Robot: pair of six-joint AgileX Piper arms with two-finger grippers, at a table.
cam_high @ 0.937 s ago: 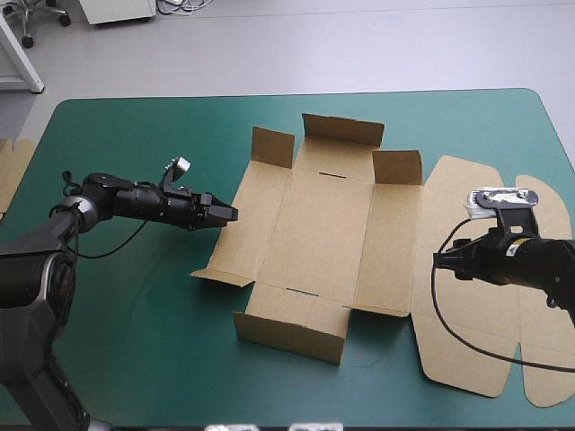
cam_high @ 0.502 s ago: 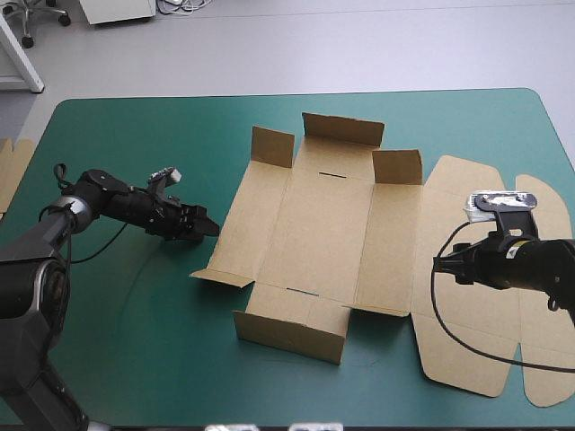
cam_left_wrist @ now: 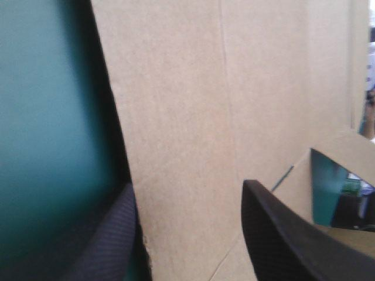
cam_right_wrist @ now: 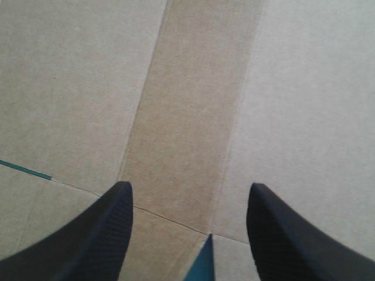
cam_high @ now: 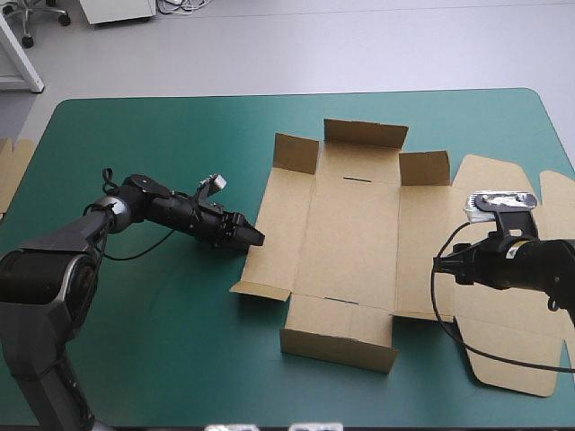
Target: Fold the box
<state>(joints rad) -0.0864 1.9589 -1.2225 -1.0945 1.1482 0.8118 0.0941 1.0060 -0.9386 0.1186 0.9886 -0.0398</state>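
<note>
The brown box [cam_high: 341, 242] lies unfolded in the middle of the table, its short far and near walls raised and its lid panel [cam_high: 517, 355] flat toward the right edge. My left gripper [cam_high: 258, 240] is at the box's left side panel. In the left wrist view, that gripper [cam_left_wrist: 186, 186] is open with the panel's edge [cam_left_wrist: 193, 117] between its black fingers. My right gripper [cam_high: 437, 265] hovers over the crease between base and lid. Seen from the right wrist, the right gripper [cam_right_wrist: 188, 186] stands open above flat board [cam_right_wrist: 193, 88], holding nothing.
More brown board [cam_high: 13, 171] shows at the table's left edge. Bare teal-green cover [cam_high: 162, 341] stretches left of and in front of the box. The lid's rounded tabs [cam_high: 555, 193] reach the table's right edge.
My left gripper swung down, then moved right onto the box's left panel. The whole box has slid to the right and slightly toward the near edge. The right arm stayed put.
</note>
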